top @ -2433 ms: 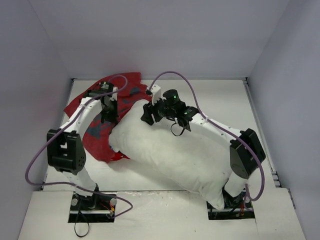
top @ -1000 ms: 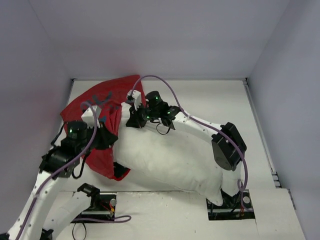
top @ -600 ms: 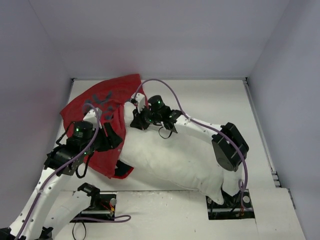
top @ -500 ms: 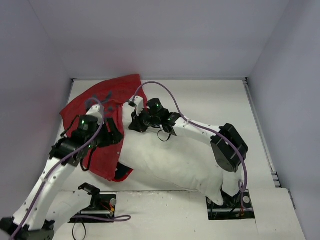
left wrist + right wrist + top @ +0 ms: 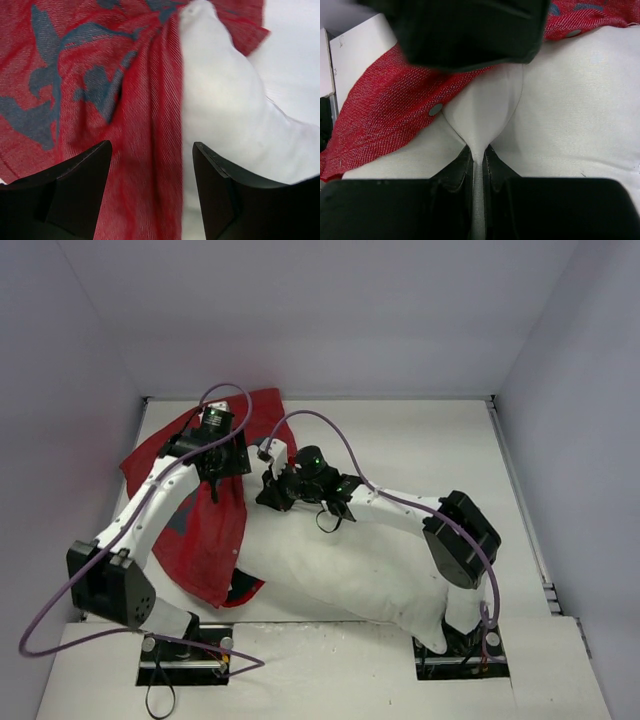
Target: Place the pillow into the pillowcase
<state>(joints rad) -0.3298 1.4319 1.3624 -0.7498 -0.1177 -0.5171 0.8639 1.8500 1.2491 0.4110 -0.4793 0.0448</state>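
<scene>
Soft, puffy and probably light, the pillow lies from the near right edge of the worktop toward its far left corner, one end partly inside the limp pillowcase. The right fingers pinch a pillow fold; the left fingers gape empty over the case's hem, the likely hold

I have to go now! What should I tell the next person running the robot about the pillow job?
The left gripper is open over the pillowcase, holding nothing.
The right gripper is shut, pinching a fold of the pillow.
The pillowcase is bunched at the pillow's far left end, covering only a little.
Most of the pillow is bare.
To do: grip the pillowcase edge and draw it over the rest.
</scene>
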